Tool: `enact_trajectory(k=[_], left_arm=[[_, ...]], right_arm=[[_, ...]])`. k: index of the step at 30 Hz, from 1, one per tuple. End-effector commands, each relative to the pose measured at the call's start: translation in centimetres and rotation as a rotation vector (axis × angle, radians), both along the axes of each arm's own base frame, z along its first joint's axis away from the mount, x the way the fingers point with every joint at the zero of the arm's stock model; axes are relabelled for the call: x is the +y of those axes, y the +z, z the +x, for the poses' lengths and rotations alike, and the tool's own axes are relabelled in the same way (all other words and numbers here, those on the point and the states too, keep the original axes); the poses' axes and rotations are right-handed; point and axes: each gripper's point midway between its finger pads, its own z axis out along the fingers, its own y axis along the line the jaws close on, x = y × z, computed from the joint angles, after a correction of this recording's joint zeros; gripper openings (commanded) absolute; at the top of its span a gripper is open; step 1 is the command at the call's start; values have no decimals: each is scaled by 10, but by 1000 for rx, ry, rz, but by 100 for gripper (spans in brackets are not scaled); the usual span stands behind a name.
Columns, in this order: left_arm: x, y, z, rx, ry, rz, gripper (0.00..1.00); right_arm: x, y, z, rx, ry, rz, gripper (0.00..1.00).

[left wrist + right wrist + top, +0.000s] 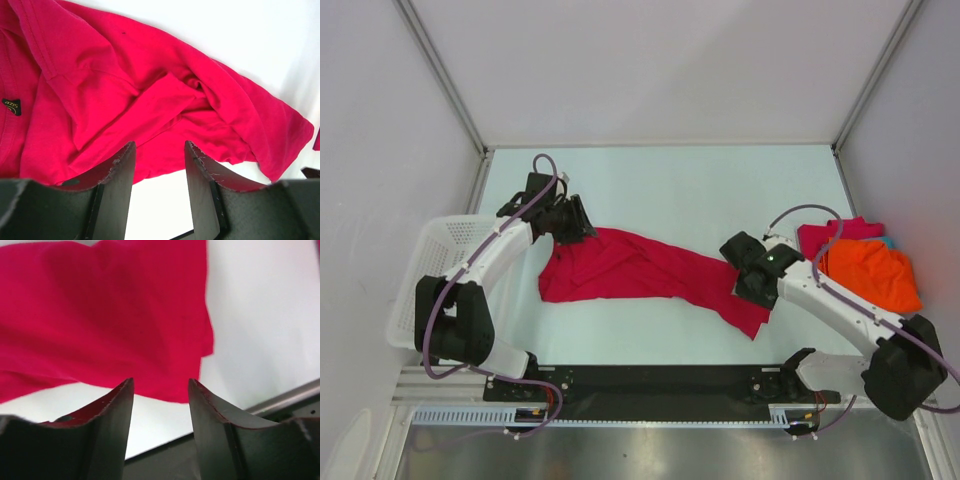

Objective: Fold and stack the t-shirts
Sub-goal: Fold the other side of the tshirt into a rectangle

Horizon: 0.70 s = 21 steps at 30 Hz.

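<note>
Hovering both arms over the crimson t-shirt (630,268), I am seeing it lying crumpled in a long band across the worktop (720,190) between them. The left jaws are standing open and empty beside its bunched neck-label end, and the right jaws are gaping, gripping nothing, over its other end. I am judging that flattening comes first, with each side pinching one outer corner and then drawing apart. The orange t-shirt (875,275) is topping a pile just beyond the right arm, crowding any sweep that way, and the white basket (425,265) is flanking the left arm.
</note>
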Motion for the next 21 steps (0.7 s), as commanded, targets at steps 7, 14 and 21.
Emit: enact_trajectory(k=[7, 14, 21], left_arm=[[6, 11, 1, -38, -15, 26, 49], [6, 4, 2, -25, -19, 33, 49], [6, 2, 1, -21, -32, 36, 49]], right_arm=[[-1, -30, 55, -21, -4, 2, 56], [-23, -26, 62, -63, -56, 49, 60], [-37, -30, 59, -105, -145, 139, 58]])
